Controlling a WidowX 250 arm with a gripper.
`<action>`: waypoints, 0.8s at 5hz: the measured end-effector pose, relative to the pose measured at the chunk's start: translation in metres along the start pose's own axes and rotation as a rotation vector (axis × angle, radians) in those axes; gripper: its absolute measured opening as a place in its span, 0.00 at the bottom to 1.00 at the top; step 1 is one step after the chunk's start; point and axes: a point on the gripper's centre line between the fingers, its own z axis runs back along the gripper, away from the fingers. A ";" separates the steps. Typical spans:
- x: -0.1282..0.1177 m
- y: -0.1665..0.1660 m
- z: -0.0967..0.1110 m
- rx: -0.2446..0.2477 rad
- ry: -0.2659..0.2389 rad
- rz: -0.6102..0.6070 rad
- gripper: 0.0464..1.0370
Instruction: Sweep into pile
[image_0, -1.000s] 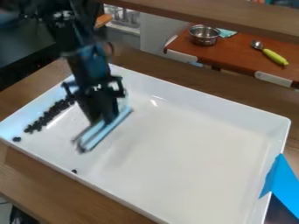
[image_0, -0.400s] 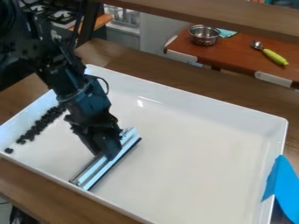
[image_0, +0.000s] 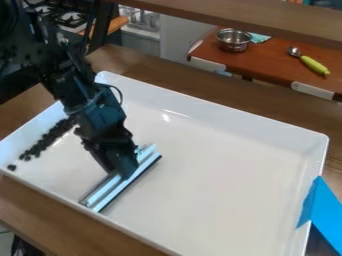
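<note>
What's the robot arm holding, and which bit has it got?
The end effector is holding a long silvery squeegee, roughly by the middle of its length.

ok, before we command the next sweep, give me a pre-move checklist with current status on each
1. Squeegee held in gripper: ok, gripped partway along its length.
2. Dark pieces inside the tray: ok for those in sight, along the picture's left side.
3. Pieces in one pile: not ok, they form a long strip, with a stray piece apart at its near end.
4. Squeegee at the pieces: not ok, bare tray floor lies between them.
5. Blade pressed flat on the tray floor: cannot tell, it is low but contact is unclear.
6. Pieces hidden behind the arm: cannot tell.
</note>
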 end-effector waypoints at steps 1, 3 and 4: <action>0.010 0.032 0.010 0.049 -0.011 0.043 0.31; 0.021 0.089 0.032 0.159 -0.034 0.102 0.31; 0.027 0.107 0.041 0.248 -0.074 0.118 0.31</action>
